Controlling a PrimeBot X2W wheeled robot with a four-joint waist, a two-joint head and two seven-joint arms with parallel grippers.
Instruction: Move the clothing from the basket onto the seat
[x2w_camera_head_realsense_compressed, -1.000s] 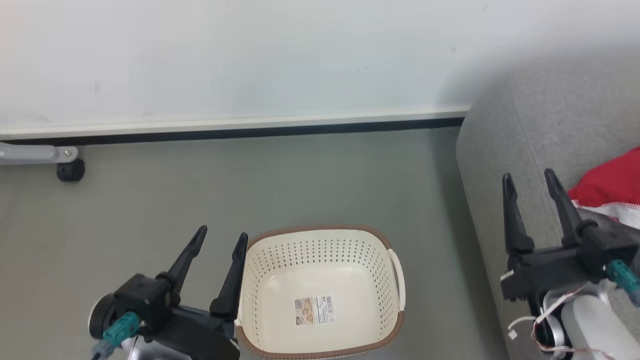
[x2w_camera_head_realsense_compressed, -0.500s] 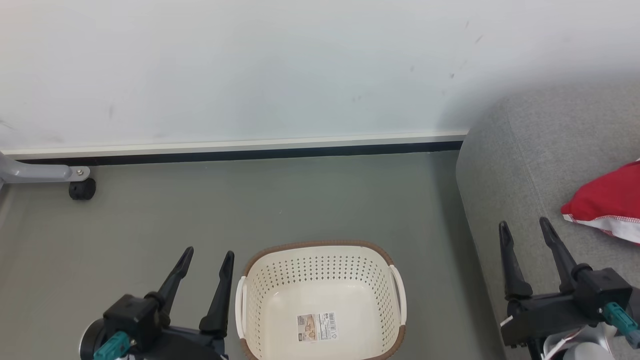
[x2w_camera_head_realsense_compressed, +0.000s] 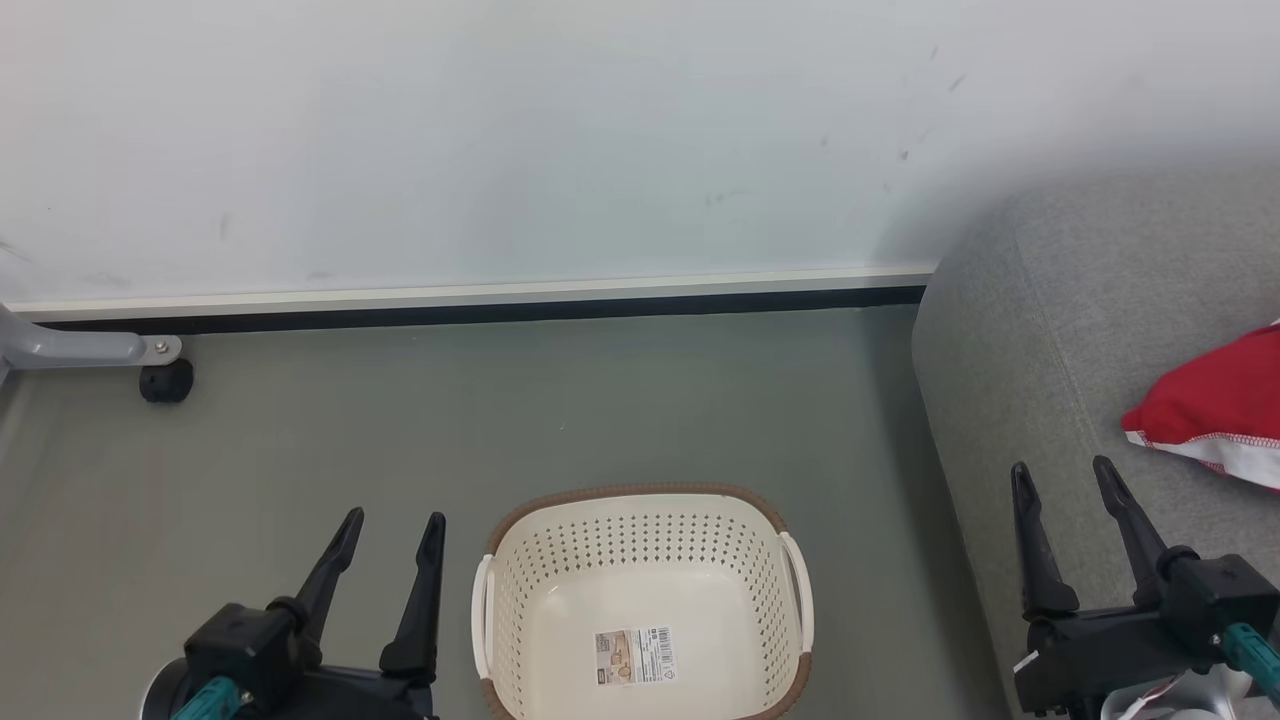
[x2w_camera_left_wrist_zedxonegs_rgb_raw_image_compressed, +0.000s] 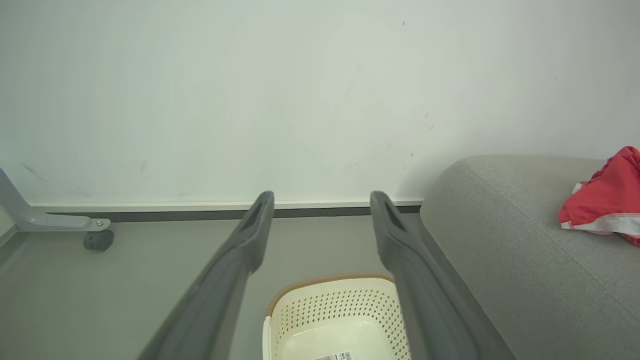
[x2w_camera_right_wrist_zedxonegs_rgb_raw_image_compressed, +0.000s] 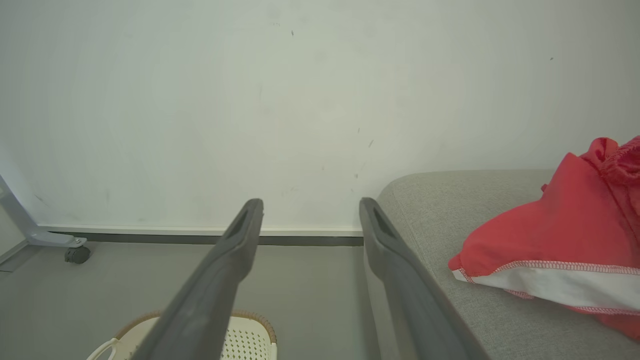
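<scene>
The red clothing (x2w_camera_head_realsense_compressed: 1215, 405) with its white trim band lies on the grey seat (x2w_camera_head_realsense_compressed: 1030, 330) at the right edge; it also shows as clothing (x2w_camera_right_wrist_zedxonegs_rgb_raw_image_compressed: 560, 240) on the seat (x2w_camera_right_wrist_zedxonegs_rgb_raw_image_compressed: 450, 200) and clothing (x2w_camera_left_wrist_zedxonegs_rgb_raw_image_compressed: 605, 200) on the seat (x2w_camera_left_wrist_zedxonegs_rgb_raw_image_compressed: 490, 210). On the floor stands the cream basket (x2w_camera_head_realsense_compressed: 760, 560), holding nothing but a paper label (x2w_camera_head_realsense_compressed: 634, 655). To the left of the basket my left gripper (x2w_camera_head_realsense_compressed: 392, 522) is open. Over the seat's front edge my right gripper (x2w_camera_head_realsense_compressed: 1062, 468) is open, left of the clothing. Neither holds anything.
A white wall (x2w_camera_head_realsense_compressed: 500, 140) with a dark baseboard runs across the back. At the far left a grey metal leg with a black caster (x2w_camera_head_realsense_compressed: 165, 380) rests on the grey floor (x2w_camera_head_realsense_compressed: 500, 420). Bare floor lies between the basket and the wall.
The head view has tilted up, so everything has slid down the picture. Both grippers have drawn back toward the bottom edge, still open; the right one is now further from the clothing.
</scene>
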